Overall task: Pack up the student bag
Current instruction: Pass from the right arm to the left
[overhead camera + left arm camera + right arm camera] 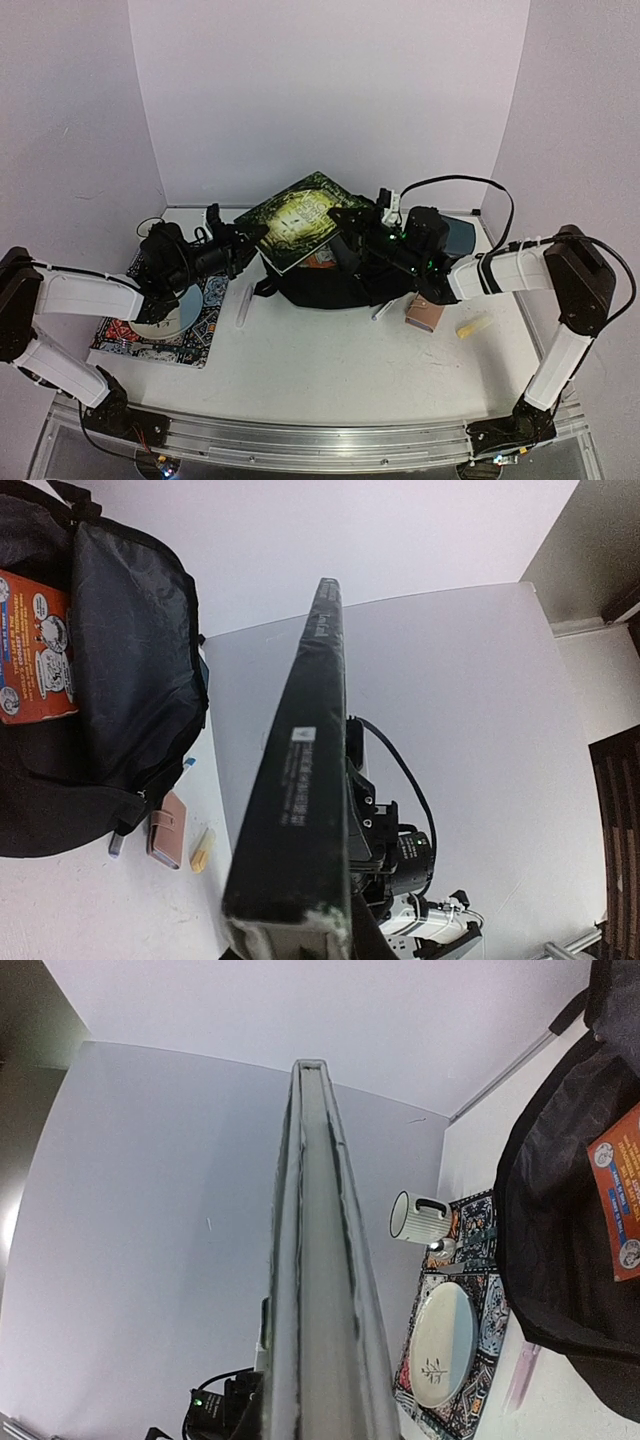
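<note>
we see the large black soft fabric backpack [312, 288] lying open in the middle of the desk [330, 370], with dark grey lining and an orange printed packet [35, 645] inside. the left claw [248, 238] and right claw [348, 220] are clamped on a green hardcover book [300, 212] above it.

Tilted book [298, 218] over student bag [322, 287] mouth

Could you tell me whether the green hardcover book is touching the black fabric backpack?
Apart. The left wrist view shows a clear pale gap between the green hardcover book and the black fabric backpack.
</note>
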{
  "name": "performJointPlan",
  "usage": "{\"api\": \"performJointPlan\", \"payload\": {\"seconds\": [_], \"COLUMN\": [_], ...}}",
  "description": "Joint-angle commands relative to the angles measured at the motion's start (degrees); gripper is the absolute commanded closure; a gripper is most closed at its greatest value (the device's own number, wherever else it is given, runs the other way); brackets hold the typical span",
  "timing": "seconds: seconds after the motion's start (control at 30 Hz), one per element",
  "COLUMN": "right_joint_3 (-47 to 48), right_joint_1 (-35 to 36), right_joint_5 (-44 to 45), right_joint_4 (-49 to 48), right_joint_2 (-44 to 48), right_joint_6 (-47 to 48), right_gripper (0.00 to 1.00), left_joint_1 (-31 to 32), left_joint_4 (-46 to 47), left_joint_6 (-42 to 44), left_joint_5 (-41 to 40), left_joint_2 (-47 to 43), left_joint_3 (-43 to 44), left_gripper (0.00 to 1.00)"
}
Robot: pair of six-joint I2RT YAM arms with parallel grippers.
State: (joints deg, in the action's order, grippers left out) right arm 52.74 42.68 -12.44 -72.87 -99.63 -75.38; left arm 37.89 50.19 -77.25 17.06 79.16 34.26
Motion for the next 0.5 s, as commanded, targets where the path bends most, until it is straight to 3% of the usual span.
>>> {"api": "performJointPlan", "payload": {"seconds": [0.0,0.13,0.27,0.47], "right_joint_3": [-0.5,0.4,5.0,12.9], "right_joint_1": [-0.4,-2.8,-3.2,-4.0], "right_joint_5": [-1.4,-5.7,-6.0,7.1], "right_joint_4": [1.6,9.6,24.0,46.8], "right_joint_2": [-0.3,-0.7,-0.3,1.2], "right_joint_6": [11.2,19.1,28.8,40.9], "right_gripper": [0.72,0.54,0.40,0.27], "left_joint_1": [-2.9,-8.9,-13.4,-16.2], "left_joint_4": [3.7,3.3,2.3,-2.7], "left_joint_6": [4.9,5.8,6.9,7.9], "left_joint_5": [-1.0,1.7,5.9,12.8], "left_joint_2": [1.1,2.1,4.2,9.4], "left_joint_3": [0.5,-0.2,1.6,6.9], "left_gripper": [1.00,1.00,1.00,1.00]}}
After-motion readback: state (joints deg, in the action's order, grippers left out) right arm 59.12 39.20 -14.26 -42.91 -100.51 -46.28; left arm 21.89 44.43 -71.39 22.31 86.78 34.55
